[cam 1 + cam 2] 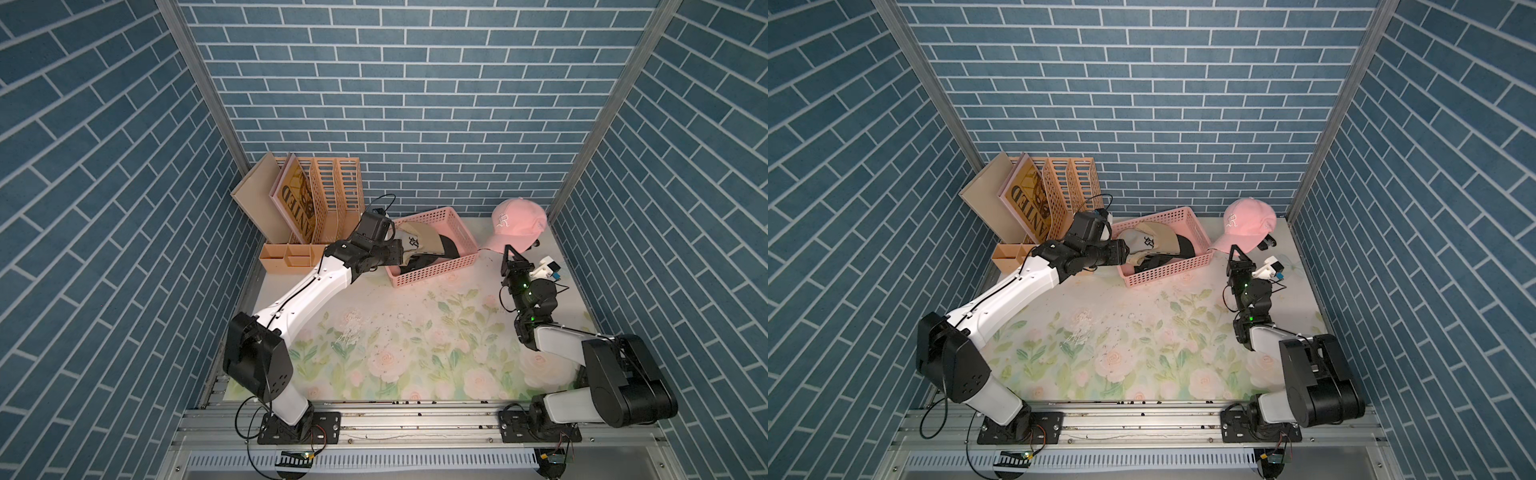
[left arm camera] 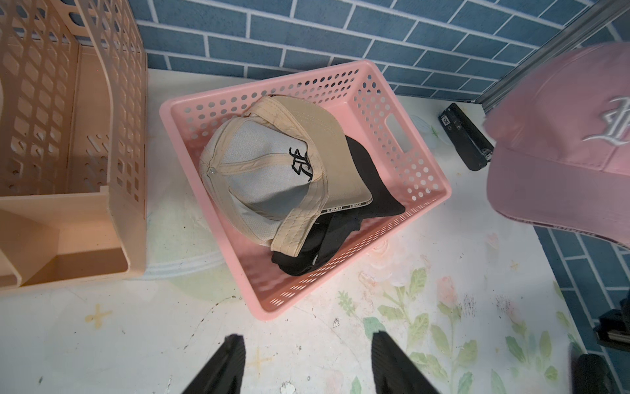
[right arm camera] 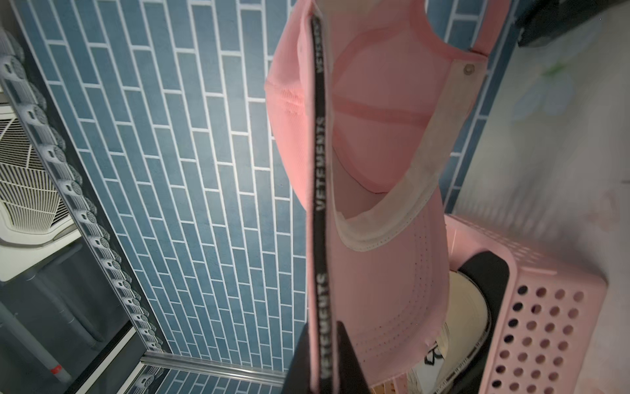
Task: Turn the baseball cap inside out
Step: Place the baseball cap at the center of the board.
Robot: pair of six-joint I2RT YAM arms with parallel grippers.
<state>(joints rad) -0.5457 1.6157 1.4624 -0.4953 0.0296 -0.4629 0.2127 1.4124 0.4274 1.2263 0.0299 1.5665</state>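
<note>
The right claw point(image 3: 322, 339) pinches the brim of the pink cap point(image 3: 381, 136), up by the far right corner of the table point(image 1: 415, 332). Only its wrist view shows the cap's inside. The left claw point(image 2: 306, 344) is spread wide, near the pink basket point(image 2: 341, 283).

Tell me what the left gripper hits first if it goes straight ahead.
Likely the pink basket, at its near rim. Depth is unclear, so the open left gripper might clear it and meet the beige cap first.

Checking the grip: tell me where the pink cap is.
In both top views the pink cap is held up at the far right corner, its brim pinched in the right claw, right of the basket.
</note>
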